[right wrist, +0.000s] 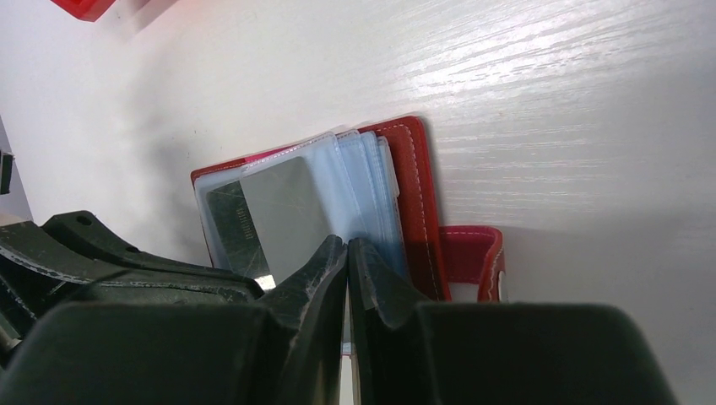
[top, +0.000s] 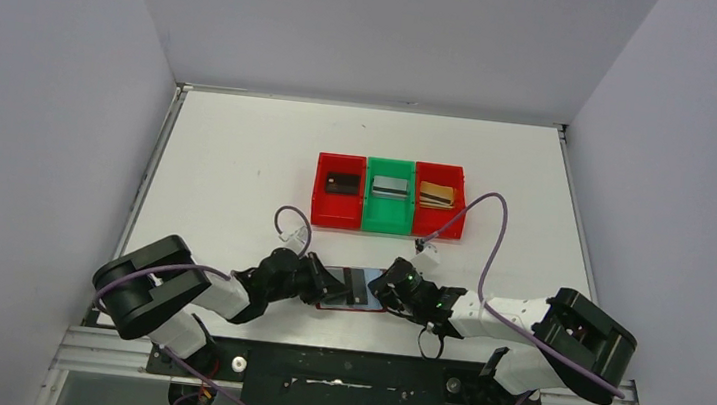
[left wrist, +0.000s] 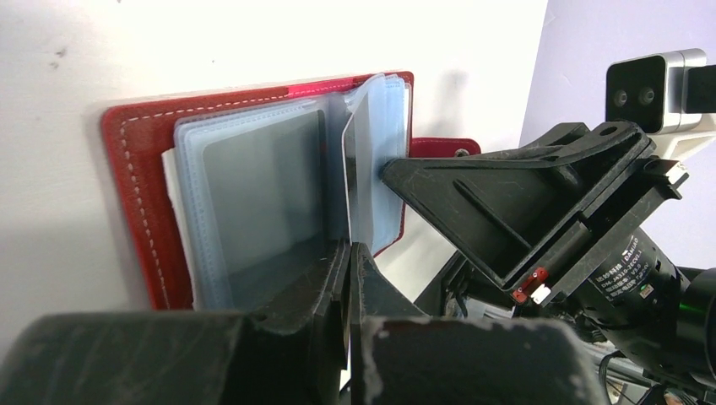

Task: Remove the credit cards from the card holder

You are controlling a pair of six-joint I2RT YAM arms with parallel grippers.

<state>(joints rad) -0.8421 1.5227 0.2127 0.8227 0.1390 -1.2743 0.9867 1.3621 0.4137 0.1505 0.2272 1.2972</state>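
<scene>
Status: card holder [top: 357, 293] open on worktop, both jaws together

- Location: near the front edge of the white worktop [top: 237, 170], right between the two arms and well short of the bins.
- Look: dark red cover with white stitching. Inside is a stack of clear bluish-grey sleeves. A small red clasp tab [right wrist: 473, 257] sticks out past the cover on one side.
- Contents: a silver-grey card [right wrist: 285, 215] shows through the top sleeve. There's a darker face beside it, can't tell what it is.
- Pages: in the left wrist view one sleeve page [left wrist: 361, 169] stands upright, edge-on, between the flat halves.
- Left jaws: together, tips at the lower edge of that upright page. Can't tell if the page is actually pinched.
- Right jaws: together, tips down on the sleeves on the clasp side. One finger touches that half's stack.
- Further back: left red bin [top: 336, 217], green bin [top: 384, 223] and right red bin [top: 435, 226] sit side by side. They hold a black card [top: 341, 183], silver cards [top: 389, 187] and gold-tan cards [top: 436, 193], in that order.
</scene>
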